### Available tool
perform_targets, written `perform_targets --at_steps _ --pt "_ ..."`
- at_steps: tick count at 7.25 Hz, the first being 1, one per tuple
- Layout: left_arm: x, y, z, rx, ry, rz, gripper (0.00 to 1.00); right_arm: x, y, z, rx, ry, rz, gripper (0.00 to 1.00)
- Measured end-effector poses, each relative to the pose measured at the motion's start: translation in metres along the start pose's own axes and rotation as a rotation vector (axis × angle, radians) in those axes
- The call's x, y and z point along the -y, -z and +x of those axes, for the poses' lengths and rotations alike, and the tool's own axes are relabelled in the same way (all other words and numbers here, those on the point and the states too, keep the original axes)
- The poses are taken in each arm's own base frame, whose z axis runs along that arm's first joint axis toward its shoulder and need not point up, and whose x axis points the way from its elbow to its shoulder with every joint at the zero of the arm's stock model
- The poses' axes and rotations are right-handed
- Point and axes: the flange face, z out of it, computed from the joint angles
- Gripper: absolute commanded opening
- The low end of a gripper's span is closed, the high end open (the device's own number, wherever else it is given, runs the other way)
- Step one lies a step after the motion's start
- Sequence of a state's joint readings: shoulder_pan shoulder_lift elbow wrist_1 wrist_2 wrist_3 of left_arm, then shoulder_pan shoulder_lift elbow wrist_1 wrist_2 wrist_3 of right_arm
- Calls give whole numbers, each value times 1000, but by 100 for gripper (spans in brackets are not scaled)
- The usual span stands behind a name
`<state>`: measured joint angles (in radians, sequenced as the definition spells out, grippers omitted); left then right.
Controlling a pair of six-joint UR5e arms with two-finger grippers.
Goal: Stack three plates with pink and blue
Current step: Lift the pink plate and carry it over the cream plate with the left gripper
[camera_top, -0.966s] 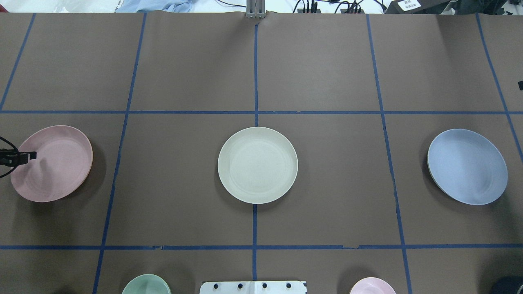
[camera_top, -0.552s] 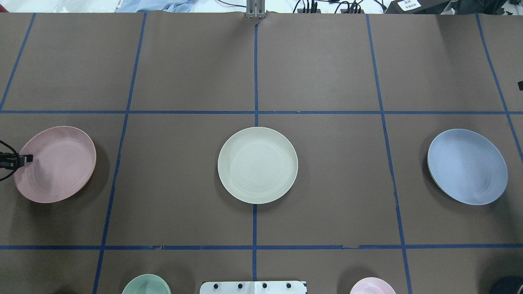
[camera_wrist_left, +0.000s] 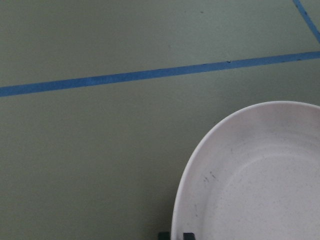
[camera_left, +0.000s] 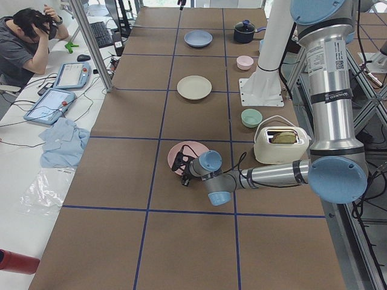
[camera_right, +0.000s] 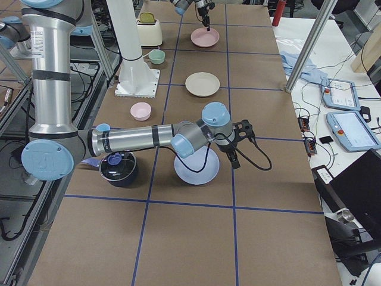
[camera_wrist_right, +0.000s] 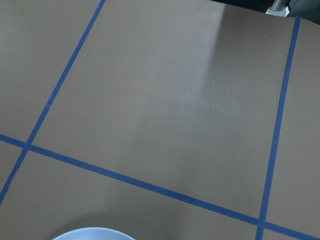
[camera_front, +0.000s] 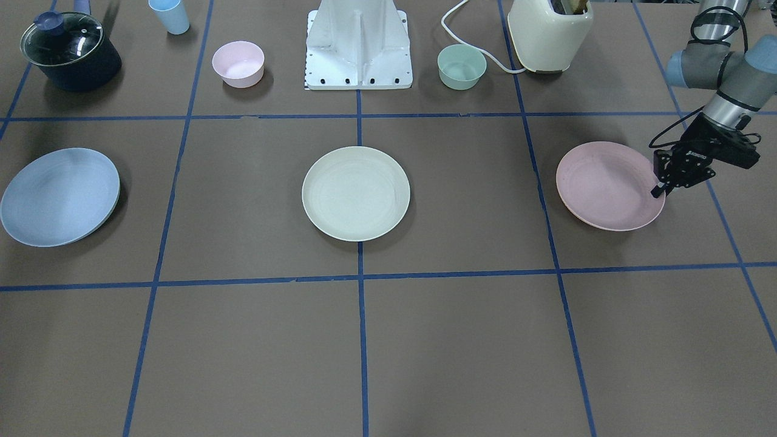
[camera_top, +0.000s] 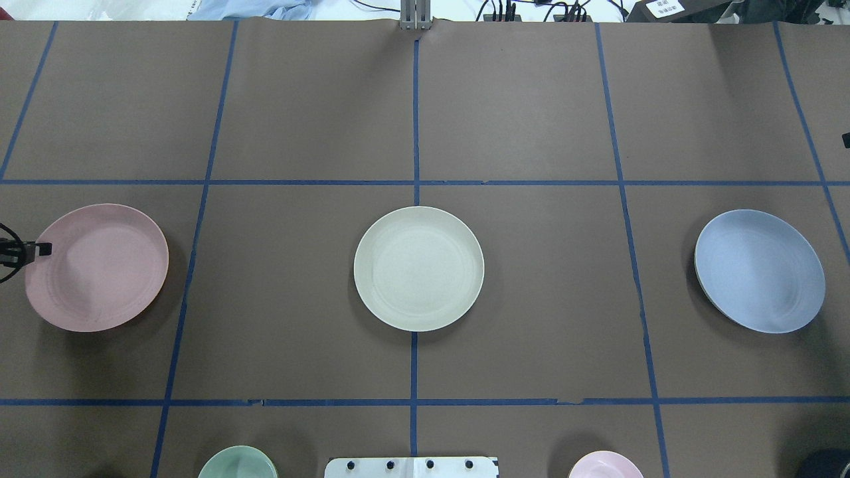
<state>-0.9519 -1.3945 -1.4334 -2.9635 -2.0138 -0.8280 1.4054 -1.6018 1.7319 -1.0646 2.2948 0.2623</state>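
Note:
The pink plate (camera_top: 99, 269) is at the table's left, its left rim between the fingers of my left gripper (camera_top: 41, 250). That gripper is shut on the rim, as the front view (camera_front: 657, 189) and the left wrist view (camera_wrist_left: 176, 235) also show. The cream plate (camera_top: 418, 268) lies flat at the centre. The blue plate (camera_top: 760, 271) lies flat at the right. My right gripper (camera_right: 231, 159) shows in the right side view, at the blue plate's edge. It is open.
Along the robot's side stand a small pink bowl (camera_front: 238, 63), a mint bowl (camera_front: 461, 65), a cream toaster (camera_front: 549, 33), a dark lidded pot (camera_front: 70, 48), a blue cup (camera_front: 170, 15) and the white robot base (camera_front: 358, 45).
The pink plate has shifted to the right and looks wider and rounder. My left gripper's tip has drawn slightly left. The cream and blue plates have not moved.

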Motion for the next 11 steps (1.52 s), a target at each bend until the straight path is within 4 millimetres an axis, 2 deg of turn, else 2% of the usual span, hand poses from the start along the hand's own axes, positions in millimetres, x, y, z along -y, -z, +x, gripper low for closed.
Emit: perform_targets --at_steps 1,2,3,4,5,6,7,8,9,10,11 --pt "21 10 1 -26 -10 2 0 -1 0 0 0 -1 -2 100" --pt "48 17 11 -52 -13 4 0 -3 -1 1 0 -3 -4 100" --pt "81 20 33 -73 -13 5 0 -3 -1 1 0 -4 -5 100" --pt "117 23 63 -80 -7 4 0 -4 -1 2 0 -6 -6 100" --pt "155 30 106 -86 21 1 0 -4 -1 2 0 -7 -7 100" --pt "187 38 158 -106 70 -5 0 -5 -1 2 1 -8 -7 100" --pt "204 34 219 -155 126 -26 0 -5 -1 2 1 -9 -7 100" --pt "207 17 285 -207 183 -49 0 -5 -1 2 1 -9 -7 100" --pt "198 -5 346 -247 237 -65 0 -5 -1 2 1 -9 -7 100" --pt "184 -28 397 -267 282 -77 0 -5 -1 2 1 -10 -8 100" --pt "174 -53 433 -260 314 -81 0 -5 -2 2 1 -11 -8 100"
